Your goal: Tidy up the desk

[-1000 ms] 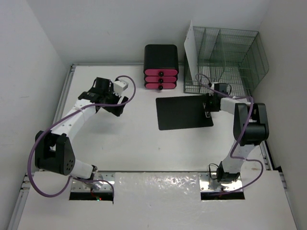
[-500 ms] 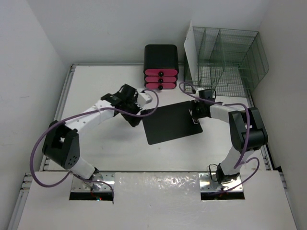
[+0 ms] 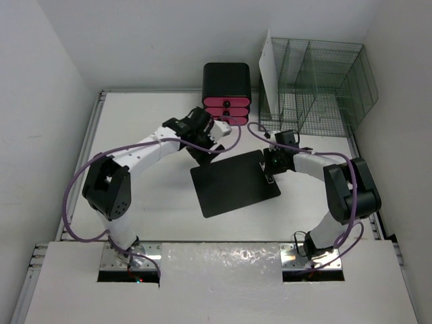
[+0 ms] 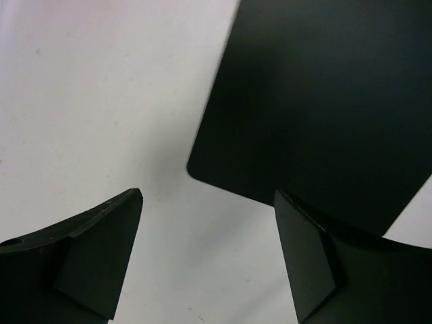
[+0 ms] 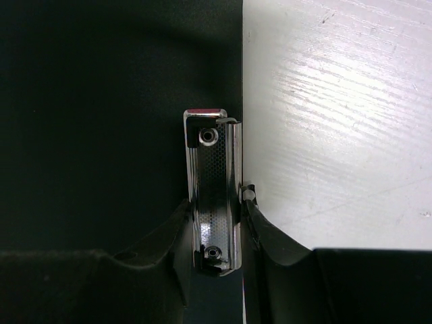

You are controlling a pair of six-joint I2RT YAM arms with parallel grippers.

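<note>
A black clipboard (image 3: 233,183) lies flat on the white desk (image 3: 148,202), turned slightly askew. My right gripper (image 3: 270,167) is shut on the metal clip (image 5: 214,189) at the board's right edge, one finger on each side of the clip. The board (image 5: 101,135) fills the left half of the right wrist view. My left gripper (image 3: 206,154) hovers open over the board's far left corner. In the left wrist view that rounded corner (image 4: 324,108) lies just ahead of the left gripper (image 4: 209,250), with bare desk between the fingers.
A black drawer unit with three pink drawers (image 3: 227,94) stands at the back, just behind the left wrist. A wire mesh rack (image 3: 317,81) holding an upright white sheet (image 3: 268,71) stands at the back right. Grey rails edge the desk.
The right gripper has dragged the clipboard left and nearer, rotating it. The left arm has swung right from the desk's left side to the board's far left corner.
</note>
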